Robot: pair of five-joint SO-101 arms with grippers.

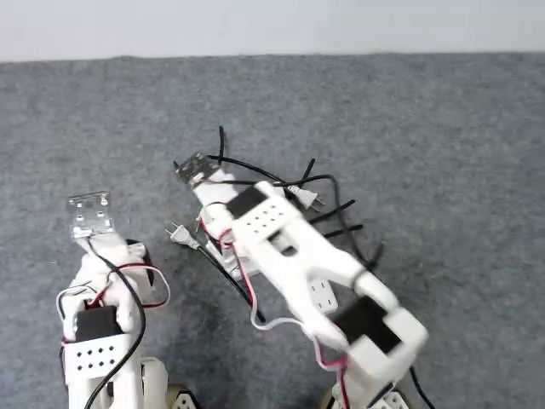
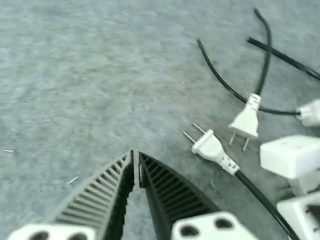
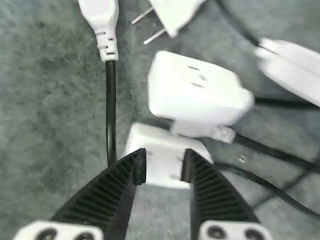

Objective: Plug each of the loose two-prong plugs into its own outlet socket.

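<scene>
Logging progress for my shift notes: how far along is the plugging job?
Nothing looks done: three plugs lie loose on the carpet, prongs bare. In hand: the right tool hangs open over a socket block; the left tool is shut, empty. Left: seating all three plugs.

So the whole surface is a grey carpet [image 1: 426, 128], kinda felt-like with a short mottled nap. It runs from the near edge all the way across, left to right. At the far side it stops in a straight line against a plain pale wall [image 1: 272, 25]. Up close on the carpet there's a little pale sliver [image 2: 73, 179] and another smaller fleck [image 2: 7, 150], lying apart from each other. Can't tell what either of them is, tbh.
</scene>
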